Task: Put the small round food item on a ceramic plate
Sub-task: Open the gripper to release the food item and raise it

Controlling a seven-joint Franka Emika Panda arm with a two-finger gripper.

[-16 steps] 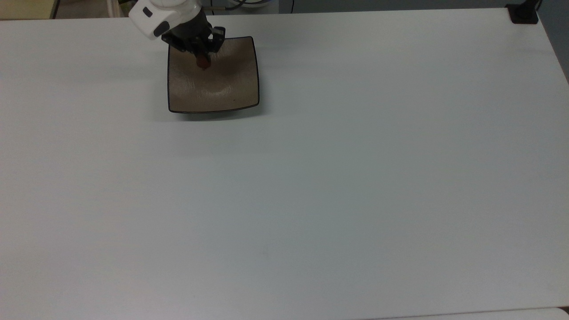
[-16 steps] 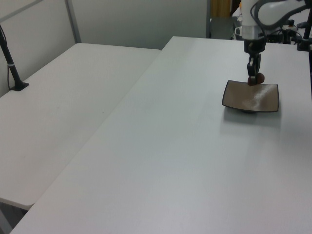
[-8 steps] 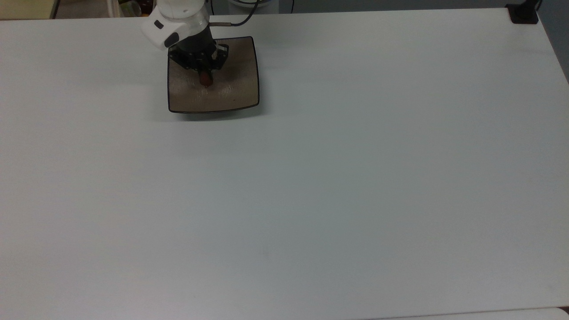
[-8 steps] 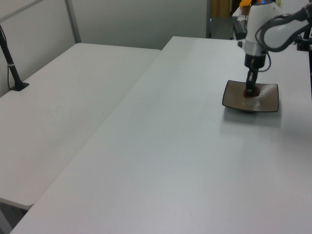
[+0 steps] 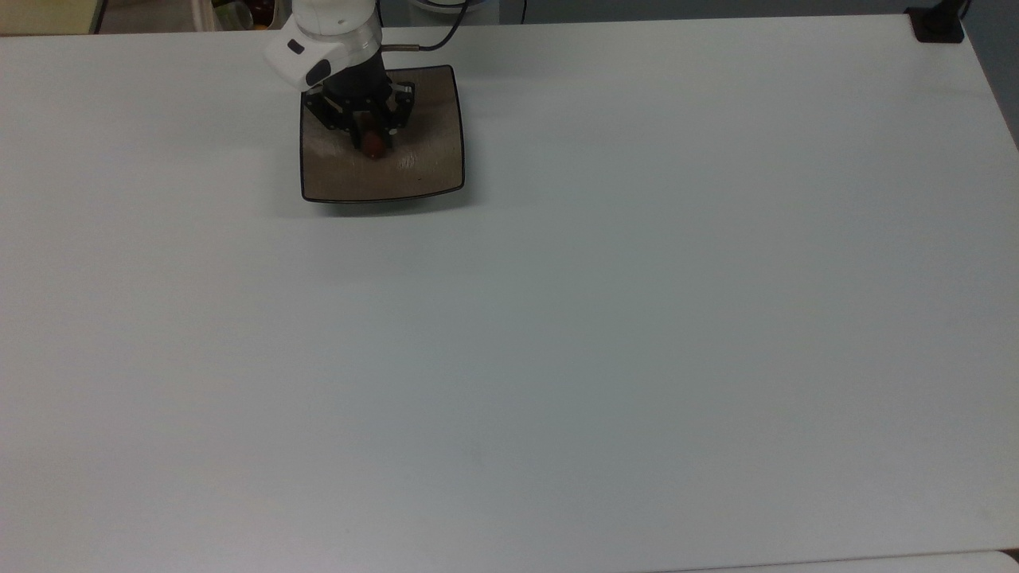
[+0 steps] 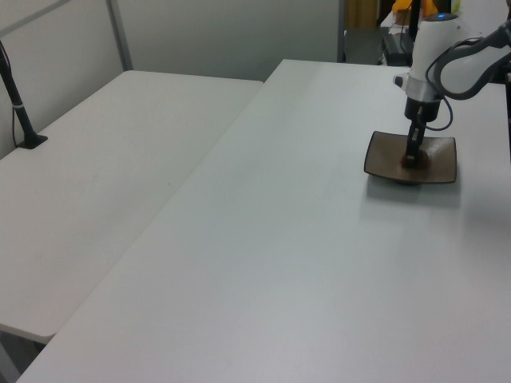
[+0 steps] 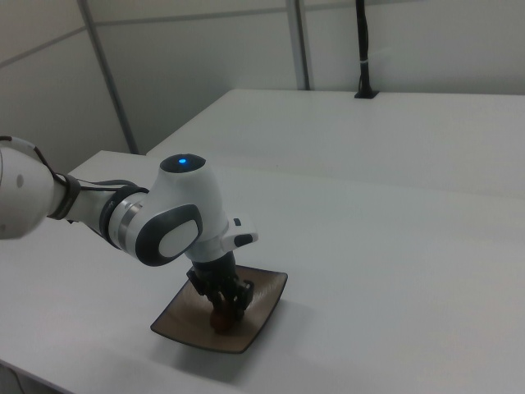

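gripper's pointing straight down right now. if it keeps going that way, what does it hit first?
Most likely the ceramic plate. The gripper points down over its middle with the small round food item at its tips, so the item would press into the plate surface first. Remaining gap is unclear.

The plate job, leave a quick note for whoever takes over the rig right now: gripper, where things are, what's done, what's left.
Gripper: down inside the ceramic plate, shut on the small round food item.
Food item: at the plate's surface near its middle; in the right view it sits low between the fingertips. Whether it rests fully on the dish cannot be told.
Plate: on the white table, near the far edge in the top view.
Done: item brought to the plate.
Left: open the fingers, lift away.
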